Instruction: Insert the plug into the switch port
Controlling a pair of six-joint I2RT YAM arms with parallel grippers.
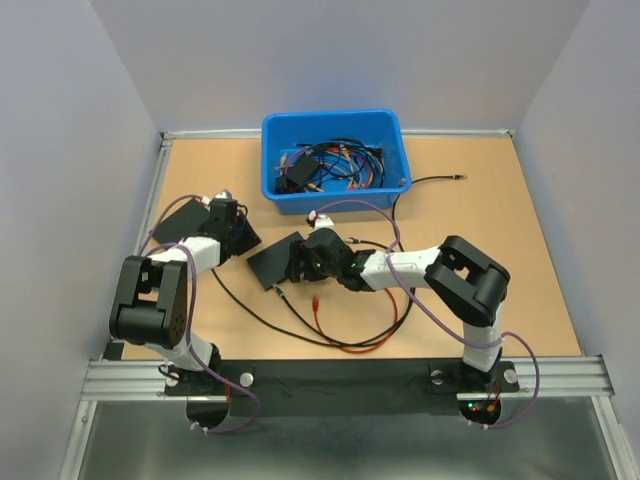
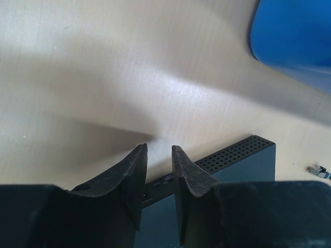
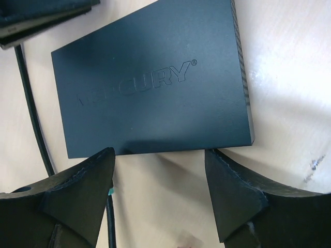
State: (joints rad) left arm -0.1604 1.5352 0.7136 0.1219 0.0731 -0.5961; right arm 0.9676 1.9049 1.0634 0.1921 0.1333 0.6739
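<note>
Lying loose on the worktop (image 1: 540, 220) just on the near side of the right hand (image 3: 159, 155), the plug (image 1: 316, 300) w/ its red boot ends a thin red cable (image 1: 355, 347) that loops toward the arm bases; neither hand has it. Just beyond, the right hand hangs released, jaws wide & empty, at the near edge of the switch (image 3: 155, 77), a flat black box marked MERCURY, lying face up, its ports not in view here. A black cable (image 3: 31, 113) runs past its left side. Further left & back, the left hand (image 2: 159, 155) sits low over the left end of the same switch, jaws only narrowly parted, nothing seen btwn them; small vent holes show in that box's side face. Farthest back, a blue bin (image 1: 335, 117) holds a tangle of spare cables. Progress, by the look of it: nil. Plug not picked up, not aligned, not in any port. Left to do: grasp plug, turn it to a port, push home.
</note>
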